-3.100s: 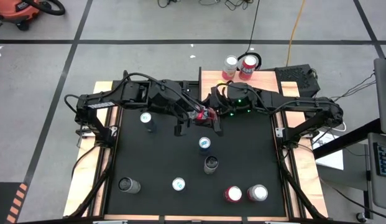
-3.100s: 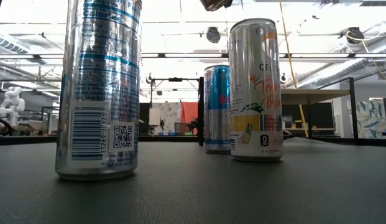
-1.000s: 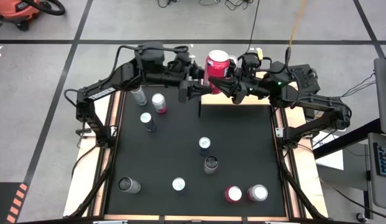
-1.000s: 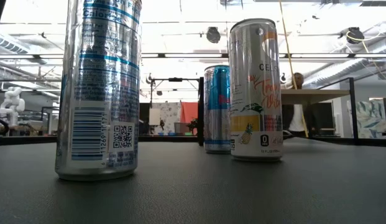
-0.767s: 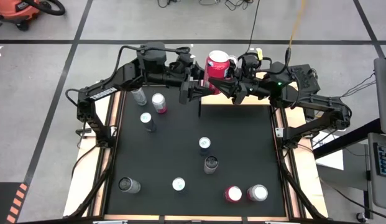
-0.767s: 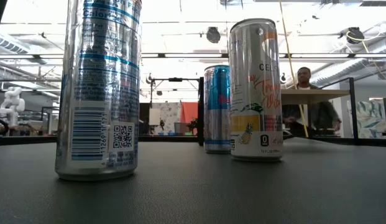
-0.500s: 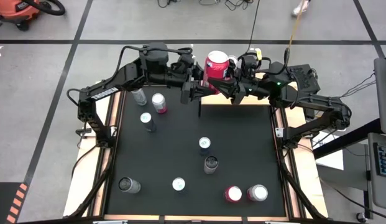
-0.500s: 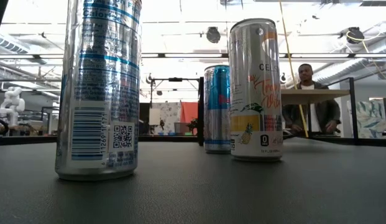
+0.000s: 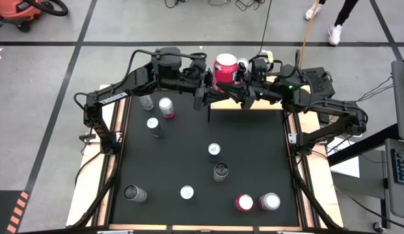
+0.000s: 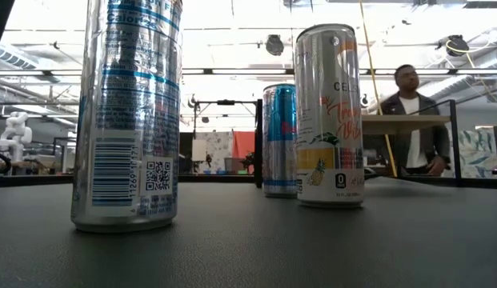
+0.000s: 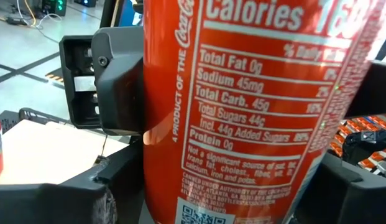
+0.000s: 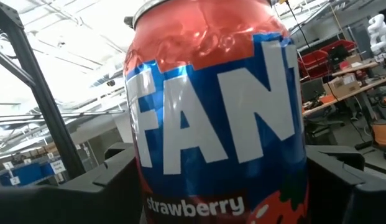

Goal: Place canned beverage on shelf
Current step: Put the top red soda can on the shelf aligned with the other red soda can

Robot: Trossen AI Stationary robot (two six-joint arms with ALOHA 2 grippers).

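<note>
table (image 9: 254,149): black top; cans (image 9: 215,152) upright, scattered; two (image 9: 255,202) touching

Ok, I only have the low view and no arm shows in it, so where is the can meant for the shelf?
Observer: The red can is up at the table's far edge, clamped in the right hand.
Operator: And the left arm?
Observer: The left hand is at that same can, from the opposite side.
Operator: Is it on the shelf?
Observer: It looks raised, not set down; the left wrist view shows the shelf board beyond it.
</note>
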